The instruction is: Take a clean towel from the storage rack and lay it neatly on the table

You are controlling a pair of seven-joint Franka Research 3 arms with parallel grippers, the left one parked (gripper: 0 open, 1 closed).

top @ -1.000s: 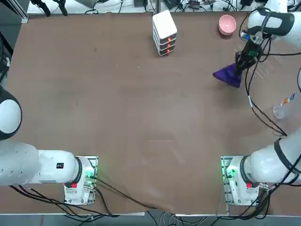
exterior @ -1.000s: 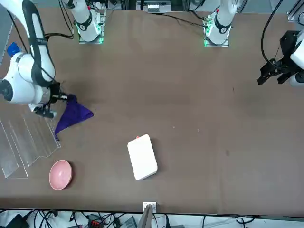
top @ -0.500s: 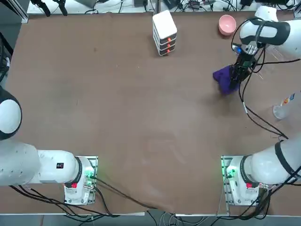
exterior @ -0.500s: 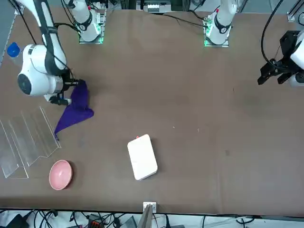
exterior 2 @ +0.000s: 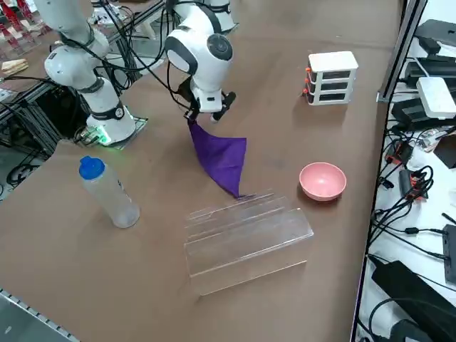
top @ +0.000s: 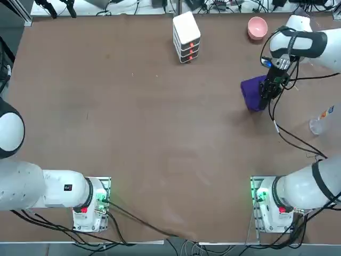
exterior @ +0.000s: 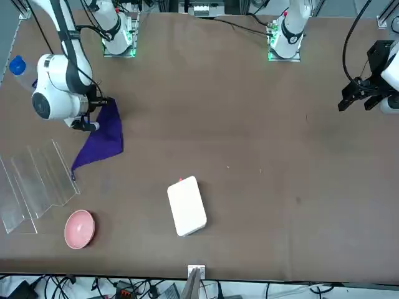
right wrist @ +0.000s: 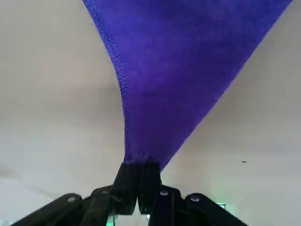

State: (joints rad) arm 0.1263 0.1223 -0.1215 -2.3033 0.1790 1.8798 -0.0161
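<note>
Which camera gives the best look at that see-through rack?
The right side view: the storage rack shows whole, its clear bars catching light beside the hanging towel, held by the right gripper. The front view shows it partly at the edge; the top and wrist views barely show it.

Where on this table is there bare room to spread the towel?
The table is bare from the white box down to the arm bases. Crowded: the right edge, with rack, bowl, bottle and the end effector holding the towel.

overhead, front and right-side views share the table (top: 133,117); wrist camera looks close down.
</note>
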